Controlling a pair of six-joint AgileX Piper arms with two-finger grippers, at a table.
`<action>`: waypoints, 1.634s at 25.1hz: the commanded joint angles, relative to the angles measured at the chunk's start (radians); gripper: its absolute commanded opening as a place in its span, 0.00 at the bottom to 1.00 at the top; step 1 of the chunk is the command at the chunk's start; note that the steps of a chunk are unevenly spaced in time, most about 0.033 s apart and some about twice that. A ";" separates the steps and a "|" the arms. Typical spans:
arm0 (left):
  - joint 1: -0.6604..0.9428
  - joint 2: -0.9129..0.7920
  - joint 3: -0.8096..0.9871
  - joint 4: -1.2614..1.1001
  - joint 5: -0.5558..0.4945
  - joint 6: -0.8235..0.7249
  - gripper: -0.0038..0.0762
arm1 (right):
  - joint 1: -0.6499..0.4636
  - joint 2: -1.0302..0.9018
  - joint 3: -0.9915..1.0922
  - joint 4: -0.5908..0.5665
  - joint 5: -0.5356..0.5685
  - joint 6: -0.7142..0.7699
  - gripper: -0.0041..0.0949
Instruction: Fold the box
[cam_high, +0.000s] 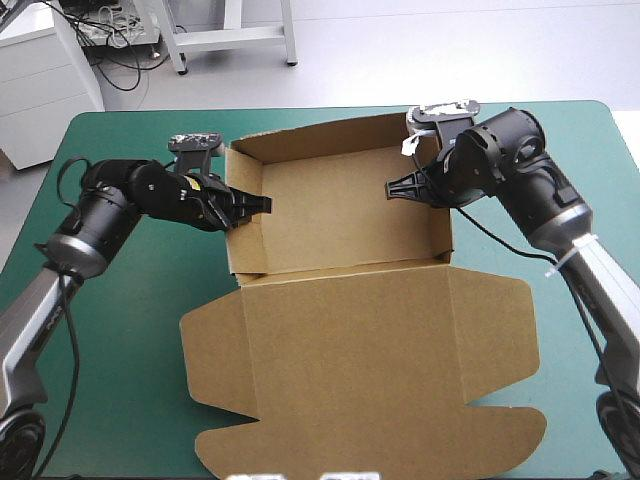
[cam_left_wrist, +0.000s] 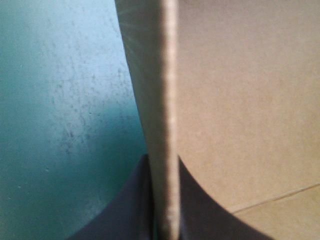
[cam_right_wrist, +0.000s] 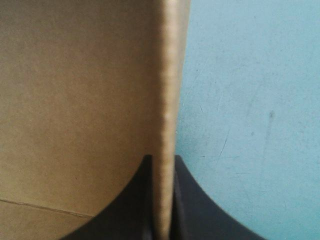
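- The brown box (cam_high: 345, 215) is held up as an open tray above the far half of the teal-green cover (cam_high: 130, 330). Its walls are raised.
- The lid (cam_high: 370, 350) is open, reaching from the tray toward the table's near edge.
- The left gripper (cam_high: 262, 204) has its black fingers all but closed over the top edge of the left side wall (cam_high: 246, 200). In the left wrist view, the left gripper (cam_left_wrist: 164, 160) has that wall (cam_left_wrist: 167, 75) running straight ahead between its fingers.
- The right gripper (cam_high: 395, 188) pinches the right side wall (cam_high: 440, 215) in the same way. In the right wrist view, the right gripper (cam_right_wrist: 161, 159) has that wall's edge (cam_right_wrist: 170, 75) between its fingers.
- The close wrist views seem to show one finger inside the tray and one outside.
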 joint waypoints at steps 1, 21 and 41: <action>-0.057 0.059 -0.063 0.103 0.012 -0.094 0.01 | -0.042 0.045 -0.017 0.087 0.001 -0.040 0.03; -0.098 0.378 -0.325 0.212 0.171 -0.185 0.05 | -0.139 0.315 -0.018 0.200 0.001 -0.126 0.20; -0.096 0.381 -0.496 0.263 0.216 -0.163 0.78 | -0.149 0.306 -0.117 0.233 0.001 -0.096 0.81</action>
